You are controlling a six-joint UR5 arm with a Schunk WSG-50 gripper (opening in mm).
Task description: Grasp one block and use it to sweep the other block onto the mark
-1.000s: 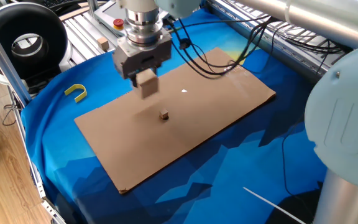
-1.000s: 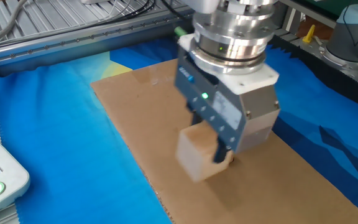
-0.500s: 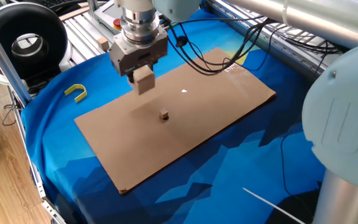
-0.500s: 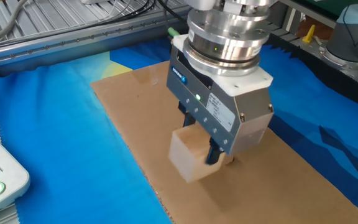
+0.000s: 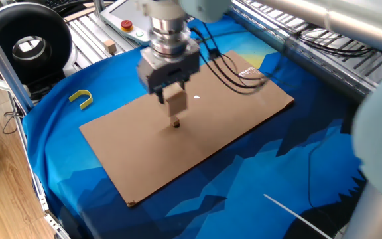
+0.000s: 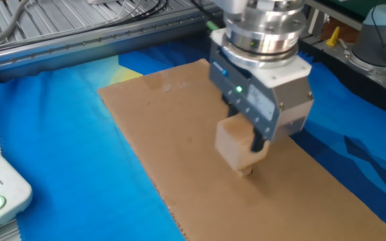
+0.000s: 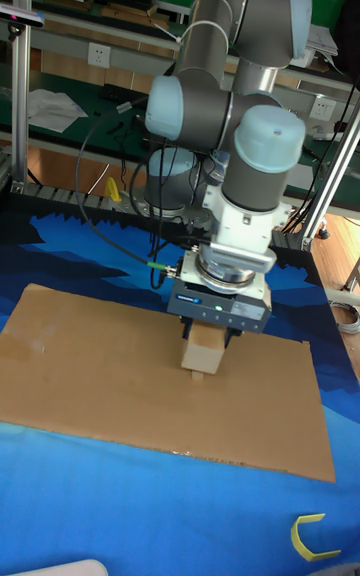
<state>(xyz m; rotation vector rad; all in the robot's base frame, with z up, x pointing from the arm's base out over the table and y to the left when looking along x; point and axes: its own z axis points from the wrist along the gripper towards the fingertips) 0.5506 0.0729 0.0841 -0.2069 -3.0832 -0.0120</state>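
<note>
My gripper [image 5: 173,93] is shut on the large light-tan block [image 5: 175,101] and holds it just above the cardboard board [image 5: 244,119]. The tiny wooden block [image 5: 175,123] lies on the board right below and in front of the held block. In the other fixed view the big block [image 6: 235,142] hangs in the gripper [image 6: 245,139], with the tiny block [image 6: 247,172] peeking out under its lower edge. The tall fixed view shows the gripper [image 7: 207,336] holding the block [image 7: 205,351] over the board's middle. The white mark shows just right of the gripper in one fixed view.
A white fleck [image 5: 196,97] lies on the board just right of the gripper. A yellow U-shaped piece [image 5: 80,98] rests on the blue cloth at the left. Black cables [image 5: 227,66] trail across the board's far end. A whitish tape patch [image 5: 247,72] sits at that end.
The gripper has carried the large block from the board's back left toward the middle, and it now hangs right above the tiny block. The tiny block has not moved.
</note>
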